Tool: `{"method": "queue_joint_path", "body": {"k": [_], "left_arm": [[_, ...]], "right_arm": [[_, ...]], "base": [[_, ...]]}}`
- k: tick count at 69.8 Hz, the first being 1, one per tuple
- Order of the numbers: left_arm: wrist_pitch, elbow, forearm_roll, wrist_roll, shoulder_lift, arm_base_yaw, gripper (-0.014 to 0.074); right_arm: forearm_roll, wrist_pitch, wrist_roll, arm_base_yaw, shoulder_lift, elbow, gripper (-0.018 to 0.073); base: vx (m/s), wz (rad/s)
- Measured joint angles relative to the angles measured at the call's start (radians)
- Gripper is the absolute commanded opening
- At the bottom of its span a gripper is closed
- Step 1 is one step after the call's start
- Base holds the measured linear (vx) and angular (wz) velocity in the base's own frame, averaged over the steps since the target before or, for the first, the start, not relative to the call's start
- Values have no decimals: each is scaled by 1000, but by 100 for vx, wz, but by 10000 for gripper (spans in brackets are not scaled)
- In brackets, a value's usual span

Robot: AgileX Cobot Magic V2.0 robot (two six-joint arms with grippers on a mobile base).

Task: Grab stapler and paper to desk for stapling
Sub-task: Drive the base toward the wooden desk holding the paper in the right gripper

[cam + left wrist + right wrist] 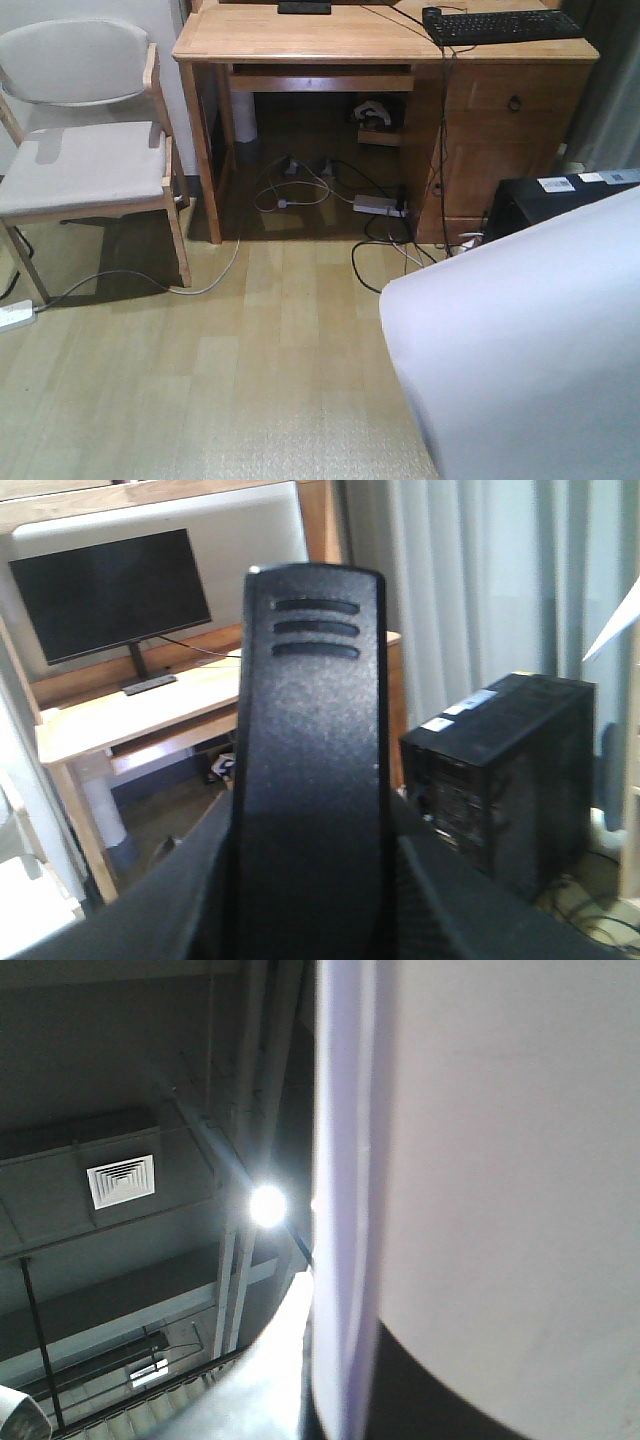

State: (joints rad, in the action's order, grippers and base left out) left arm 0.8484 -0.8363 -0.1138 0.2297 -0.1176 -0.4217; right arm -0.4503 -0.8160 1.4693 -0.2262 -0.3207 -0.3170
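Paper (520, 340) looms near right, pinched shut in the right gripper (340, 1410); left gripper (315, 910) clamps the stapler (310, 730) (black, ribbed), desk (300, 40) far ahead.

The bench (300, 40) is light wood with a pull-out shelf under its top and drawers at its right. A black keyboard (500, 25) lies on its right part, and the cord drops over the front edge. At the back a dark monitor (105, 595) stands on a flat foot (303, 8).

The bench stands on a pale plank floor (250, 380). Under it lie loose cables (300, 190) and a power strip (378, 205). A chair (80, 150) stands on the floor left of the bench. One white cable runs past the chair's leg to a white adapter (15, 315). A black tower (510, 770) stands on the floor right of the bench.
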Motion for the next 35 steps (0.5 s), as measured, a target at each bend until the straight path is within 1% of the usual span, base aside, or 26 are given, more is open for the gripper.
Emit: {"method": "queue_joint_path", "body": {"k": [35], "left_arm": [[0, 0, 0, 0, 0, 0, -6]], "right_arm": [[0, 0, 0, 0, 0, 0, -6]], "base": [[34, 2]]}}
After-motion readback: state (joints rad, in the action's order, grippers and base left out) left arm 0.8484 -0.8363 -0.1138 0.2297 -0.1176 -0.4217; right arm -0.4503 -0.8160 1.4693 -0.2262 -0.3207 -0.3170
